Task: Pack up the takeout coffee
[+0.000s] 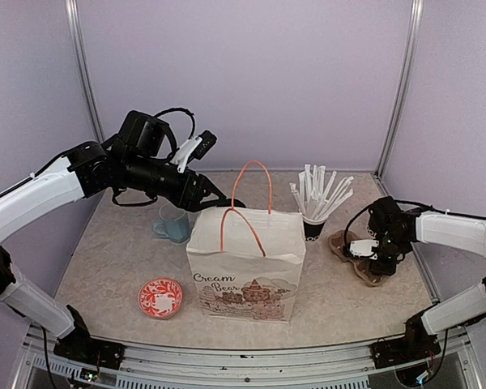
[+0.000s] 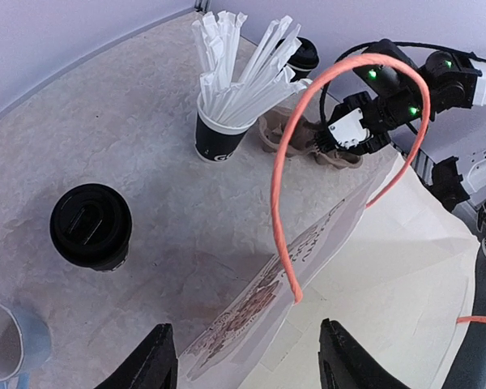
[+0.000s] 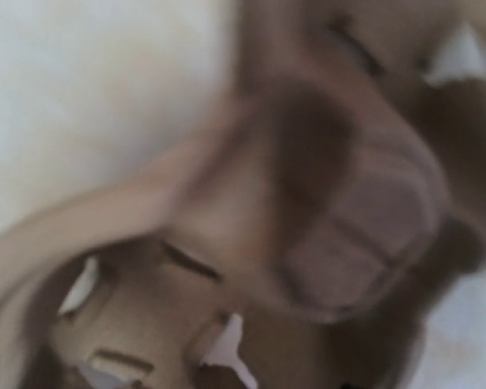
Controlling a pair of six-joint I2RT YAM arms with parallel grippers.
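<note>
A takeout coffee (image 2: 91,227), a black cup with a round black lid, stands on the table behind the paper bag (image 1: 247,263). A second black lidded cup (image 2: 304,57) shows behind the straws. My left gripper (image 2: 243,326) is open and empty, hovering over the bag's back edge and open mouth (image 2: 397,267); in the top view it (image 1: 213,194) is behind the bag. My right gripper (image 1: 364,247) is down on the brown cardboard cup carrier (image 1: 352,258), which fills the blurred right wrist view (image 3: 251,243). Its fingers do not show.
A black cup full of white straws (image 1: 314,223) stands right of the bag. A light blue mug (image 1: 174,223) is left of the bag, and a red-and-white dish (image 1: 160,297) is at front left. The bag's orange handles (image 1: 255,190) stand up. Walls enclose the back and sides.
</note>
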